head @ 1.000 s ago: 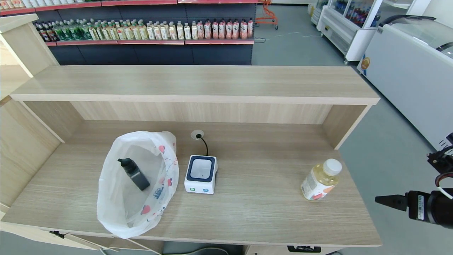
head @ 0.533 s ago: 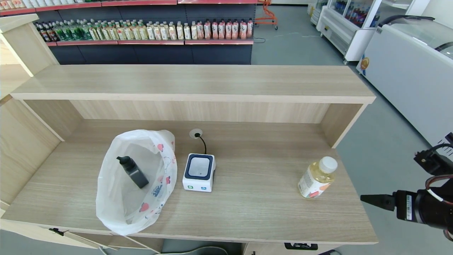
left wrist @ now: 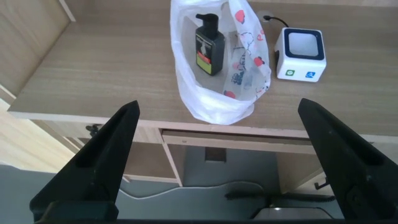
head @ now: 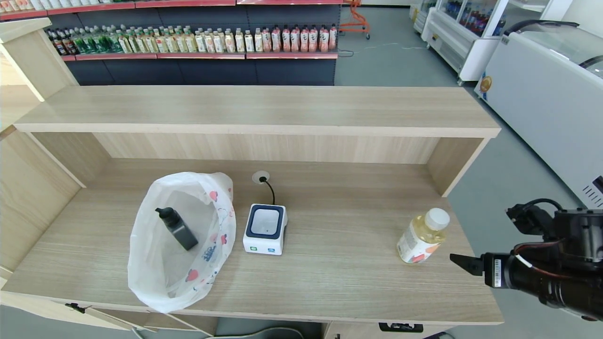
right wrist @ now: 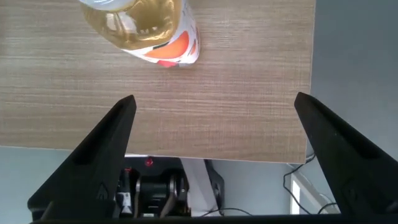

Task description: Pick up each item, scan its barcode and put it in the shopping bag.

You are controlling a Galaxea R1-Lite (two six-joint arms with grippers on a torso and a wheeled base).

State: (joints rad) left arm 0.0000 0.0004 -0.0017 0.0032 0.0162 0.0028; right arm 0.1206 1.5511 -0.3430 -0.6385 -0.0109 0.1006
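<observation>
1. The juice bottle (head: 424, 235) stands upright on the counter (head: 339, 282) near its right end, well apart from the scanner (head: 265, 229) and the bag (head: 181, 282); a dark pump bottle (head: 178, 230) already lies in the bag.
2. The right gripper (right wrist: 214, 162) hangs at the counter's right end, fingers spread wide and empty, near the juice bottle but not touching; the left gripper (left wrist: 214, 162), likewise spread and empty, hangs before the counter on the bag's side.
3. A finger clipping the juice bottle before closing could topple it; being round, it might roll off the nearby edge.
4. Its smooth wall may slip in a shallow grip; the limp bag mouth may fold at drop-in.
</observation>
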